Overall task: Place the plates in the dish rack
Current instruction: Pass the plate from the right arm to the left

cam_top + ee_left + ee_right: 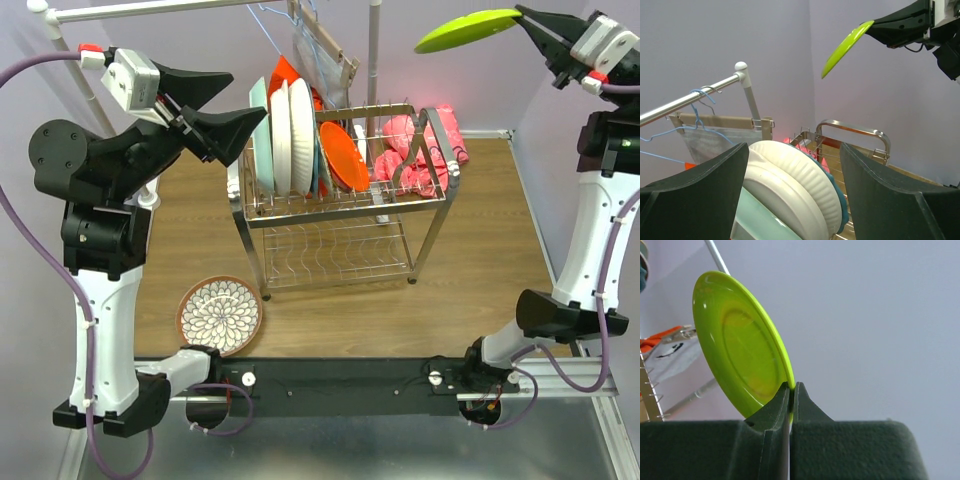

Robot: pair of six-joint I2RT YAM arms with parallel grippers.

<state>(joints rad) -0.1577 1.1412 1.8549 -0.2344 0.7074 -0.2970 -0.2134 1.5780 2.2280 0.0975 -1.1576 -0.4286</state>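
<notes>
Up above the right end of the dish rack point(440, 150), well apart from it, is where the lime green plate point(468, 30) hangs, so that's the one being loaded. The right claw point(522, 22) is clenched on just a sliver of its rim, and the rest of the plate sticks out past the fingertips toward the left, tilted closer to flat than upright. My take on doing this bit well: roll the wrist so the plate stands on edge, line it up with a free slot to the right of the orange plate point(345, 155), then bring it straight down slowly. A rim pinch like that looks easy to lose if it swings or clips a wire. Watch the pink cloths point(425, 150) at that end too; can't tell if they're on the shelf or behind it. The mint plate point(260, 130) and the white plates point(288, 135) already stand at the left end. The left claw point(250, 97) sits spread wide there, holding nothing, both fingers left of the mint plate; can't tell if it's touching. One floral plate point(220, 315) lies flat on the bench point(470, 300) by the left arm's base.
</notes>
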